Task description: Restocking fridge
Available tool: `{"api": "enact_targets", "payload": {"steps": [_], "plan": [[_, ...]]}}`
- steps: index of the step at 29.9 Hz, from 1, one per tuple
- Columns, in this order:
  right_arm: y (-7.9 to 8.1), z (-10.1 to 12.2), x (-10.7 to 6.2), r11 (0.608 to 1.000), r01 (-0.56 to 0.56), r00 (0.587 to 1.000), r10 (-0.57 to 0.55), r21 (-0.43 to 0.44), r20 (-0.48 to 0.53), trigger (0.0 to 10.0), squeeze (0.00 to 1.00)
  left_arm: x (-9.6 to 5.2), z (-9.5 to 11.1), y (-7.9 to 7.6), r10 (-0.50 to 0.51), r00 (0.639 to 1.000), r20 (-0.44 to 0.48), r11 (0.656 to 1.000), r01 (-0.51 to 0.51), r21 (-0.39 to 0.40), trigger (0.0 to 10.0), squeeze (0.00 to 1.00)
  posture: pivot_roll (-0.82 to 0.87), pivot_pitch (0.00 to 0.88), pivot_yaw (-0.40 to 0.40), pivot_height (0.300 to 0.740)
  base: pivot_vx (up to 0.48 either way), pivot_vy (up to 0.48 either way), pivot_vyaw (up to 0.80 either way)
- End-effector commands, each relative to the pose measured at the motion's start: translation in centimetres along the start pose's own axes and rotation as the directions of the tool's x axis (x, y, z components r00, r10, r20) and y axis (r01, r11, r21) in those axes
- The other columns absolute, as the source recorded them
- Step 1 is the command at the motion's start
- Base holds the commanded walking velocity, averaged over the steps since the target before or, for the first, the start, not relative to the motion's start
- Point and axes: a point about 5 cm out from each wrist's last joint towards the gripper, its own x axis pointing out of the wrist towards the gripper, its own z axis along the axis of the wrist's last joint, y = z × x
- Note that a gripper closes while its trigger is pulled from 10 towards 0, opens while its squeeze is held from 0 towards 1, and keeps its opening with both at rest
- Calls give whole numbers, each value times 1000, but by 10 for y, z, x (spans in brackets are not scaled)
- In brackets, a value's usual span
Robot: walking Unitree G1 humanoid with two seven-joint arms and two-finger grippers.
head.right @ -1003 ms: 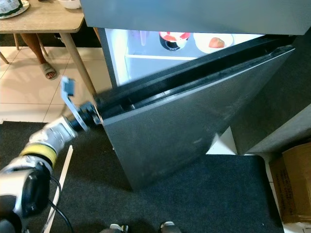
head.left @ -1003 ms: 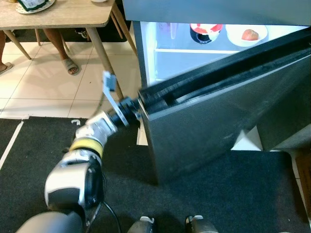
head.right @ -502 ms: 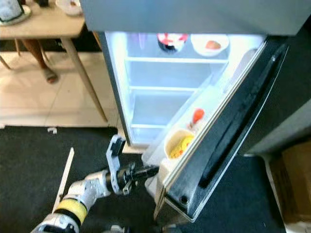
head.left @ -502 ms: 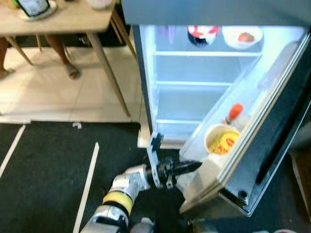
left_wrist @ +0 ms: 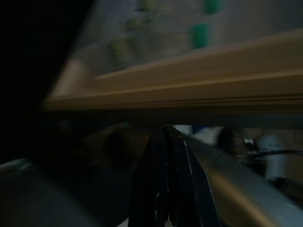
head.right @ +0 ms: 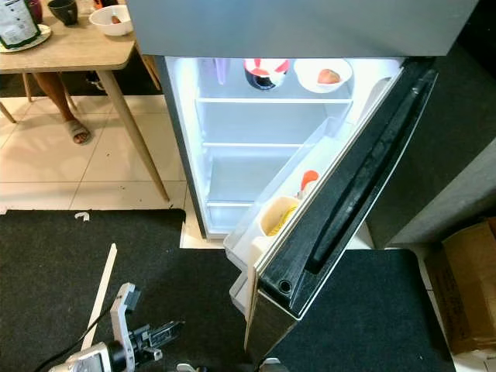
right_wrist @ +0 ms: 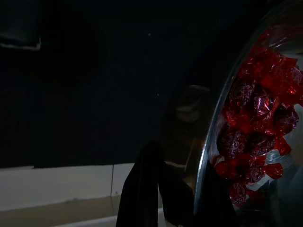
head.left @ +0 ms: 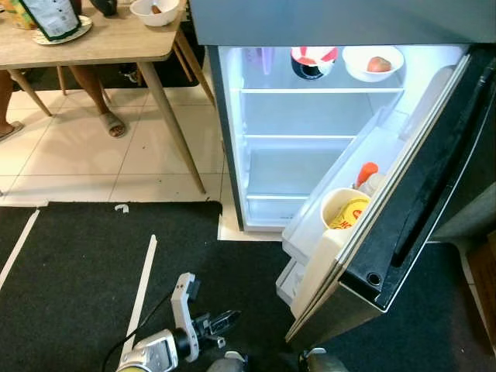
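The fridge (head.left: 310, 155) stands open and lit, its dark door (head.left: 434, 209) swung out to the right. On the top shelf sit a red-and-white bowl (head.left: 312, 60) and a white bowl with a red fruit (head.left: 373, 62). The door shelf carries a yellow tub (head.left: 345, 213) and an orange-capped bottle (head.left: 366, 172). My left gripper (head.left: 229, 318) hangs low over the black mat, shut and holding nothing, well short of the fridge. In the right wrist view my right gripper (right_wrist: 161, 194) is shut on the rim of a glass bowl of red wrapped sweets (right_wrist: 251, 142).
A wooden table (head.left: 101, 43) with a bag and a bowl stands at the back left, and a person's feet (head.left: 114, 124) show under it. A white tape line (head.left: 142, 291) crosses the black mat. A cardboard box (head.right: 465, 298) sits on the right behind the door.
The fridge door has swung from nearly shut to wide open. My left gripper has come off the door's edge and dropped low over the mat. The head camera has also shifted.
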Motion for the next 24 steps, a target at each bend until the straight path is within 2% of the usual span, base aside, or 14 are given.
{"api": "enact_targets", "payload": {"steps": [1,2,3,4,7,8,11,12,14,16,17,21,24], "plan": [[0,-13,-3,1000,12,999,-12,12,-47,10000,0,-14,-11,12,85,996,-21,996,-85,-15,10000,0,-127,245,40,740,0,0,0],[0,-13,-3,1000,12,999,-12,12,-47,10000,0,-20,-15,18,154,988,-21,988,-154,-15,10000,0,-127,245,40,740,0,0,0],[0,-13,-3,1000,12,999,-12,12,-47,10000,0,-20,-15,18,154,988,-21,988,-154,-15,10000,0,-127,245,40,740,0,0,0],[1,-12,-3,1000,12,999,-11,13,-46,10000,0,-28,-20,26,242,970,-15,970,-243,-31,10000,0,-122,236,38,740,0,0,0],[3,-9,-2,1000,9,999,-8,17,-43,10000,0,-53,-37,45,472,881,-16,878,-472,-82,10000,0,-116,215,37,740,0,0,0],[3,-9,-2,1000,9,999,-8,17,-43,10000,0,-53,-37,45,472,881,-16,878,-472,-82,10000,0,-116,215,37,740,0,0,0],[3,-3,0,1000,7,999,-6,20,-37,10000,0,-67,-49,53,582,813,-32,804,-580,-130,10000,0,-108,200,32,740,0,0,0],[3,-3,0,1000,7,999,-6,20,-37,10000,0,-67,-49,53,582,813,-32,804,-580,-130,10000,0,-108,200,32,740,0,0,0],[4,1,1,1000,5,1000,-4,20,-30,10000,0,-73,-54,56,621,783,-30,769,-617,-165,10000,0,-100,194,26,740,0,0,0],[4,2,1,1000,4,1000,-3,20,-27,10000,0,-74,-56,56,630,777,-27,762,-624,-174,10000,0,-99,192,25,740,0,0,0],[4,5,2,1000,0,1000,0,14,-22,10000,0,-75,-58,56,647,762,-24,746,-639,-187,10000,0,-87,182,18,740,0,0,0],[3,7,2,1000,-3,1000,3,9,-20,10000,0,-74,-60,56,658,753,-23,736,-649,-195,10000,0,-80,174,12,740,0,0,0],[3,10,3,1000,-7,1000,7,0,-18,10000,0,-71,-61,56,682,731,-21,714,-672,-196,10000,0,-75,157,3,740,0,0,0]]}}
